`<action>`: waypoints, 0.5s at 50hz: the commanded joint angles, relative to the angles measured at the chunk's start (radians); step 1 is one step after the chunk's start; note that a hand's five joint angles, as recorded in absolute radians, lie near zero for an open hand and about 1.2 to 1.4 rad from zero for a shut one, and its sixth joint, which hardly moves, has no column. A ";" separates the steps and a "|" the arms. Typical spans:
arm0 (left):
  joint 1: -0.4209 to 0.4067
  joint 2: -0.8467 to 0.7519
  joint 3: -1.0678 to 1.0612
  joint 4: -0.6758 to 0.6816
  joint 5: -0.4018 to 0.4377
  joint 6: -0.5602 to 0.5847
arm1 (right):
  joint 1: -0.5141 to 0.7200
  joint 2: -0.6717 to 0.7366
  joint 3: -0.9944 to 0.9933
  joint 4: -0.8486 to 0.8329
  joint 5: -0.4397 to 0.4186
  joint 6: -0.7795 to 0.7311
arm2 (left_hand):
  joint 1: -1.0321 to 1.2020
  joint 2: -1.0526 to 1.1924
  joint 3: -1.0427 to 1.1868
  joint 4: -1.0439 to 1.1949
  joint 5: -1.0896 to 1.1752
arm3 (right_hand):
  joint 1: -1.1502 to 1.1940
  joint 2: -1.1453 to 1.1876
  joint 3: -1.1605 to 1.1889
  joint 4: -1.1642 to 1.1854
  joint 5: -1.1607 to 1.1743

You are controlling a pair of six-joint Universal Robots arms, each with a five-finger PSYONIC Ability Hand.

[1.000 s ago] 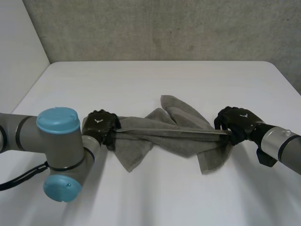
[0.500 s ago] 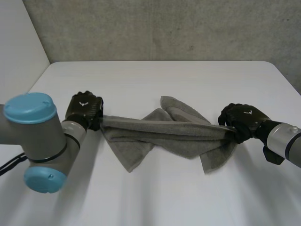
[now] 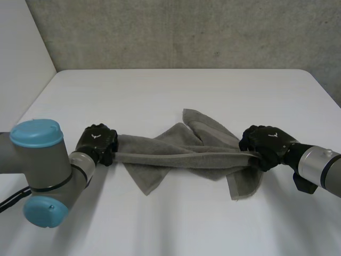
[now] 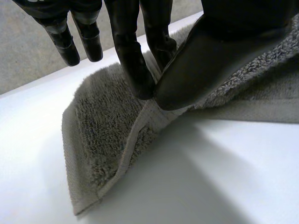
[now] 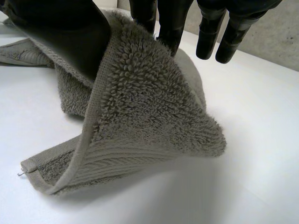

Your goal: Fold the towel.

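Observation:
A grey towel (image 3: 181,149) is stretched in a twisted band across the middle of the white table (image 3: 176,90). My left hand (image 3: 97,143) is shut on its left end: the left wrist view has the thumb (image 4: 201,65) pinching the towel's hem (image 4: 140,128) against the fingers (image 4: 133,60). My right hand (image 3: 265,144) is shut on the right end, where the thumb (image 5: 70,32) presses the towel's edge (image 5: 140,93) against the fingers (image 5: 161,18). Loose folds hang below the band onto the table, and a flap lies behind it.
A concrete wall (image 3: 181,32) runs behind the table's far edge. The table's left edge (image 3: 37,98) borders a pale wall. Bare tabletop lies in front of and behind the towel.
The left hand shut on the towel's left end and drew it leftward, then back toward me. The towel is now pulled into a tauter band. The right hand shifted slightly left.

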 commanded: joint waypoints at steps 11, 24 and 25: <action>-0.015 -0.019 -0.005 0.091 -0.062 0.005 | 0.002 0.007 0.010 0.000 0.001 0.000 | -0.337 -0.361 -0.044 -0.052 -0.371 | 0.075 0.088 -0.006 -0.007 0.055; -0.023 -0.045 -0.021 0.090 -0.062 0.006 | -0.005 0.007 0.012 -0.001 0.002 0.000 | -0.566 -0.590 -0.044 -0.052 -0.600 | 0.075 0.088 -0.006 -0.007 0.055; -0.023 -0.045 -0.021 0.090 -0.062 0.006 | -0.005 0.007 0.012 -0.001 0.002 0.000 | -0.566 -0.590 -0.044 -0.052 -0.600 | 0.075 0.088 -0.006 -0.007 0.055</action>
